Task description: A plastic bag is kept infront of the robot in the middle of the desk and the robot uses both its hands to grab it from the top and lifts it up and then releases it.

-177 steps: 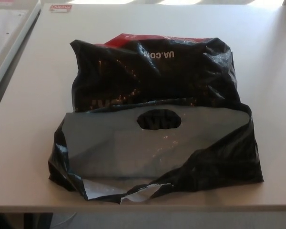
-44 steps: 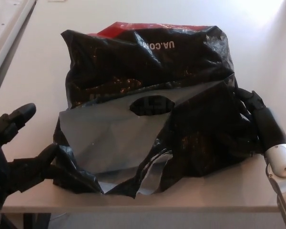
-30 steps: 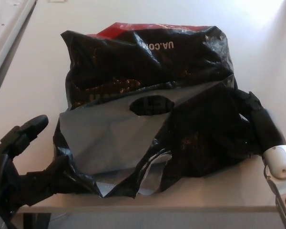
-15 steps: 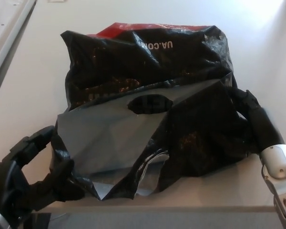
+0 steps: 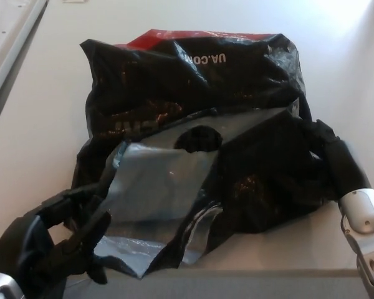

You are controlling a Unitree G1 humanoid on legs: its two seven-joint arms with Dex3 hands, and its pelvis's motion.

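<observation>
Crumpled black plastic bag, contents hidden, near-left corner pinched in left hand; right hand half-buried, grip unclear.

A black plastic bag lies crumpled on the pale worktop, its grey inner flap folded toward the near edge, with a handle hole at the middle. The left robot hand grips the bag's near-left corner, fingers closed into the film. The right robot hand presses against the bag's right side, its fingers hidden among the folds.
</observation>
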